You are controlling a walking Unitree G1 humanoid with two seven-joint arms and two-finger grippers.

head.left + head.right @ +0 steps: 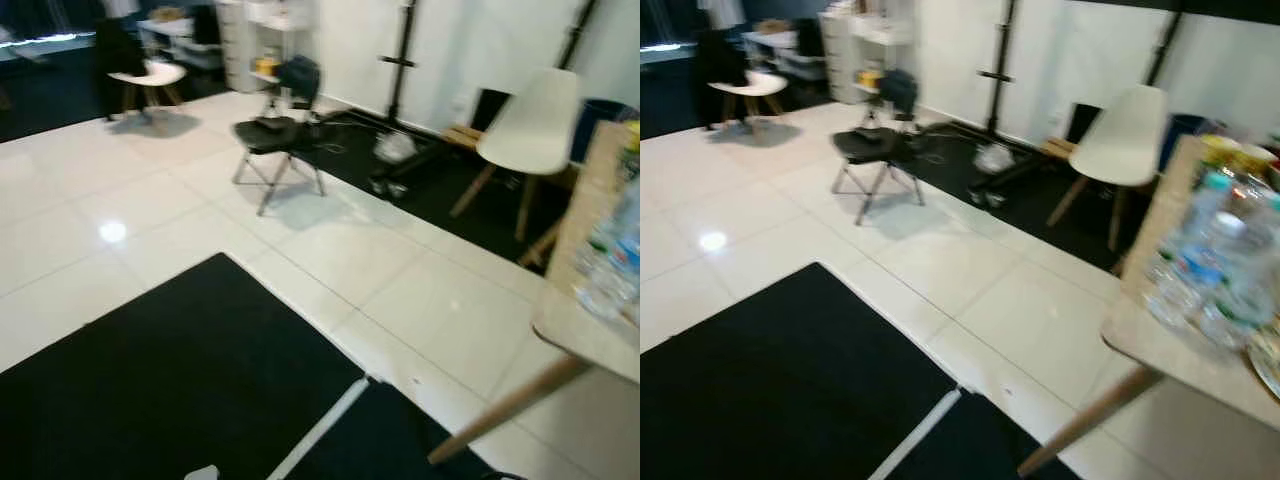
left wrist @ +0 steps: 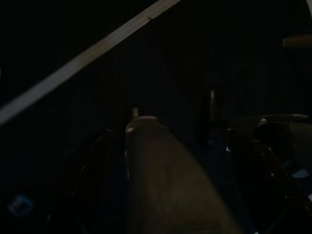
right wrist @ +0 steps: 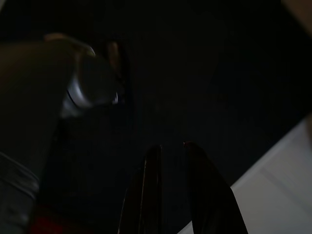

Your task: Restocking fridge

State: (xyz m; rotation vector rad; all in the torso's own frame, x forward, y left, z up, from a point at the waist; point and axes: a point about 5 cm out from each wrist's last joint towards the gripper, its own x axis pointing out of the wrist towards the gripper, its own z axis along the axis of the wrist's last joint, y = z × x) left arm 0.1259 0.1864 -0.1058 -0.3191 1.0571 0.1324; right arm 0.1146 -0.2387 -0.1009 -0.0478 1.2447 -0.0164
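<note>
You see blurry water bottles standing close together on the wooden table at the far right. A white chair stands behind the table, and a black chair farther left. A black mat covers the near floor. Your right gripper hangs over dark floor, fingers a little apart, holding nothing. Your left gripper is too dark to tell.
</note>
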